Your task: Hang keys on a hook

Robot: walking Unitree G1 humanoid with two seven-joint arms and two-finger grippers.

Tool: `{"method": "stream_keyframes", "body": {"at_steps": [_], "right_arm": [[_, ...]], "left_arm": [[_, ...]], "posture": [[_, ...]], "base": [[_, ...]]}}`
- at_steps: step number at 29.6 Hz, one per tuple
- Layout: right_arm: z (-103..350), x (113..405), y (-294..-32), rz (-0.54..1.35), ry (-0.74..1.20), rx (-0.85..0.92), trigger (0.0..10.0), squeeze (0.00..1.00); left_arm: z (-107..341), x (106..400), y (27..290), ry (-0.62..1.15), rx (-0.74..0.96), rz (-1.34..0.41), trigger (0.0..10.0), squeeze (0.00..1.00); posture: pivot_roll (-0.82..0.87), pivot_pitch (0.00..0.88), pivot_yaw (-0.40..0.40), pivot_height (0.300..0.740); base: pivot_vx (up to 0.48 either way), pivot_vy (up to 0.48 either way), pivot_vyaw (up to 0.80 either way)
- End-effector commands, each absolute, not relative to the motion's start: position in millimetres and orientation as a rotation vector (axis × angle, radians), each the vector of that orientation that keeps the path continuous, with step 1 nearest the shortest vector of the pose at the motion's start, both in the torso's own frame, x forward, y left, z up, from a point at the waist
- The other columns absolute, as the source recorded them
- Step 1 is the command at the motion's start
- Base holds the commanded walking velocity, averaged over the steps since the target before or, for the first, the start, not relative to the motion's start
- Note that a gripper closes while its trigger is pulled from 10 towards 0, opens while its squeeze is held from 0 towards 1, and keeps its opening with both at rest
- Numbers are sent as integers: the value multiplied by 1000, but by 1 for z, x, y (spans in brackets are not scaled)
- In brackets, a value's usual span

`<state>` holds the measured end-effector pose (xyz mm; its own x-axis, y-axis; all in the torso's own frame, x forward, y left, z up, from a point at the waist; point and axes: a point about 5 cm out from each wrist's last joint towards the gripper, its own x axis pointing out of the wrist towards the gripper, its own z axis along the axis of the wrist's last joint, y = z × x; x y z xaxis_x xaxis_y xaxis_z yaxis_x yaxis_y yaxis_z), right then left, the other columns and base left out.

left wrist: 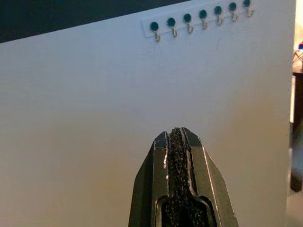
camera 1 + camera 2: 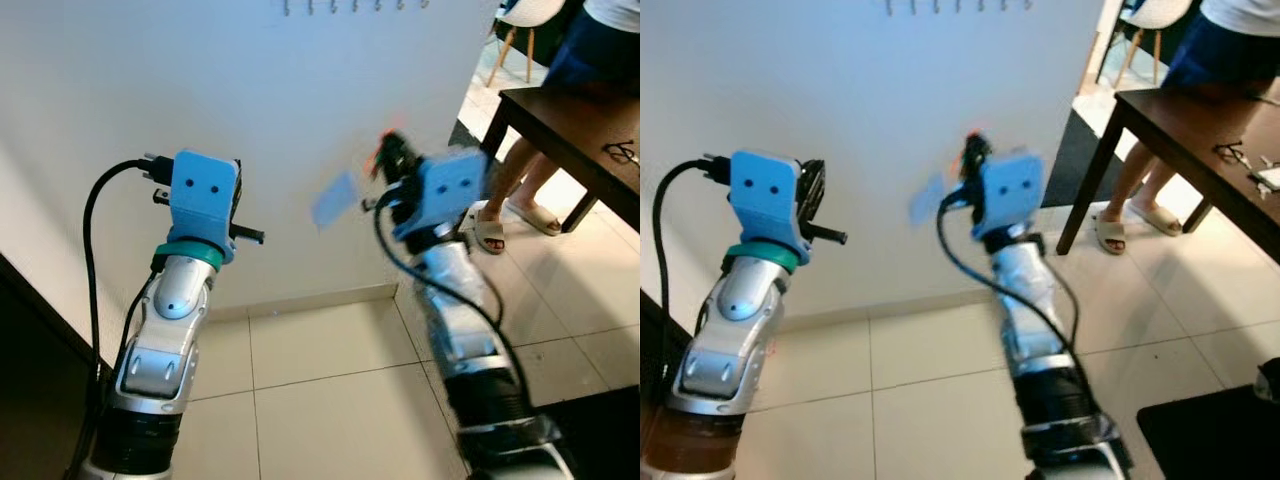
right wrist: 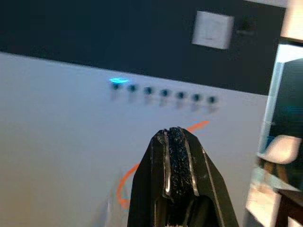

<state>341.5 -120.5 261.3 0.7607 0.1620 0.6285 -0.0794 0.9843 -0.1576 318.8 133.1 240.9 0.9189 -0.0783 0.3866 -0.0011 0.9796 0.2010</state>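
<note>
The right gripper (image 3: pixel 176 158) has its fingers pressed together, pads meeting at the tip. An orange cord (image 3: pixel 127 182) loops out from behind them on both sides, so it is pinched there; in the eye views a blurred blue tag (image 2: pixel 335 199) hangs just beside the same gripper, on the side toward the left arm. The keys themselves cannot be made out. The left gripper (image 1: pixel 176 142) is closed too, pads touching along their whole length, with nothing between them.

Both silver forearms are raised in front of the white wall (image 2: pixel 300 120), grippers pointing at it. The right arm (image 2: pixel 460 330) is blurred and leans up toward the wall. The left arm (image 2: pixel 165 340) stands steeper, its blue wrist block a little lower than the right one, a black cable arching off it.

The hook rail (image 1: pixel 201 18) is mounted high on the wall, well above both grippers: a white strip with a row of dark round buttons, a small metal hook under each. The right wrist view shows the same rail (image 3: pixel 163 92) blurred, above its fingertips, with the orange cord showing against the wall.

Away from the wall on the right arm's side, a dark table (image 2: pixel 580 130) stands on the tile floor (image 2: pixel 320 400), and a person in sandals (image 2: pixel 515 180) stands beside its leg. A white chair (image 2: pixel 525 20) is farther back.
</note>
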Motion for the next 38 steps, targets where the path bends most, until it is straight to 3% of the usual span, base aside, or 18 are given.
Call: {"method": "stream_keyframes", "body": {"at_steps": [1, 14, 38], "right_arm": [[265, 339, -116, 136, -720, -130, 10000, 0], [273, 343, -133, 101, -707, -154, 10000, 0], [282, 357, -126, 157, -687, -175, 10000, 0]], "left_arm": [[239, 321, 134, -397, 215, -32, 10000, 0], [240, 323, 136, -405, 214, -19, 10000, 0], [239, 318, 140, -417, 207, -10, 10000, 0]], "posture": [[-126, 0, 91, 740], [-120, 0, 83, 740], [-79, 0, 75, 740]], "base": [[401, 244, 0], [400, 223, 0], [350, 222, 0]]}}
